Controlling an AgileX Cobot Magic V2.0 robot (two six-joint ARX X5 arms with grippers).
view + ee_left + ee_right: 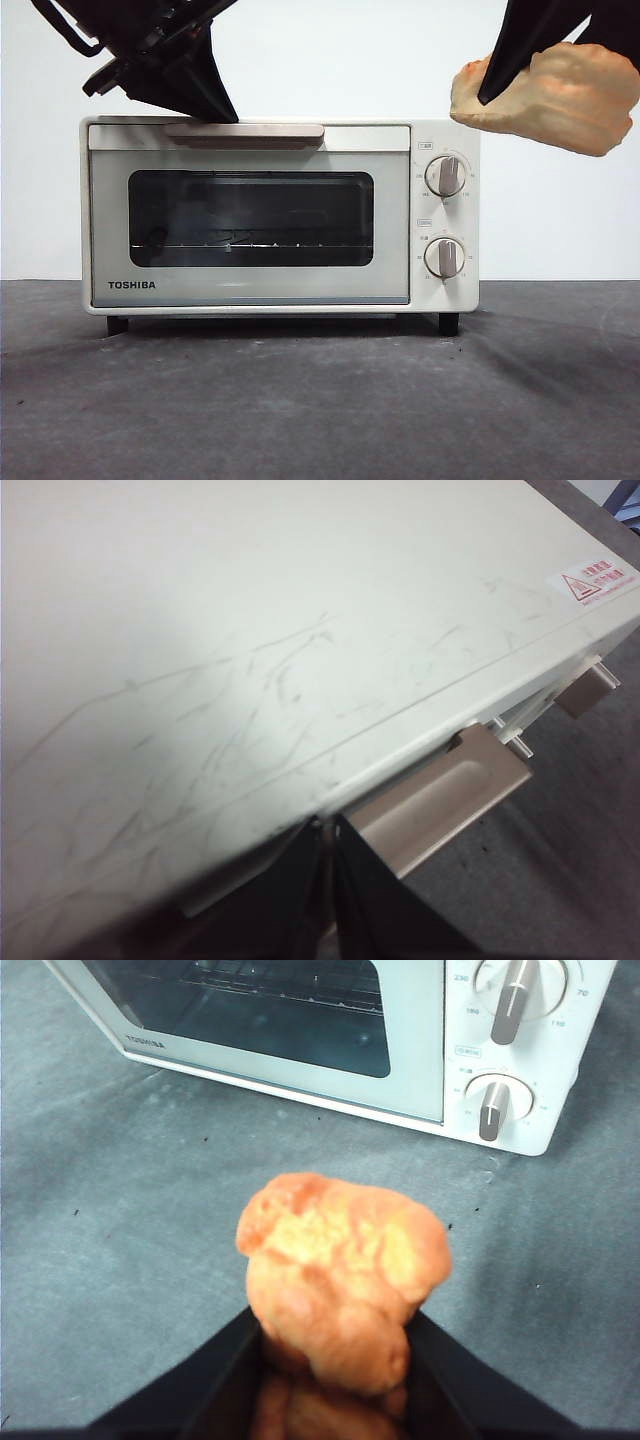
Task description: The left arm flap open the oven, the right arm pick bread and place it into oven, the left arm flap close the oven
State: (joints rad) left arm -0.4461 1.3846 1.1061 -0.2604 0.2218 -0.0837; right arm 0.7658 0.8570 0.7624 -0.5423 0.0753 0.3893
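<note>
- The left gripper (328,880) has its two black jaws pressed together with only a thin slit between them, holding nothing; the tips sit at the front top edge of the oven (280,215), a little left of the middle of the beige bar handle (245,131)
- In the front view this gripper (205,100) comes down from the upper left corner, its point touching or just above the handle; which, I cannot tell
- The right gripper (335,1360) is clamped on the bread (340,1280), one jaw on each side of the lumpy orange loaf
- In the front view the bread (555,95) hangs in the air at the upper right, beside and above the oven's knob side, clear of the table (320,400)
- The oven door is closed, its dark window showing the wire rack (230,243) inside
- Two round knobs (445,176) stand one above the other on the oven's right panel
</note>
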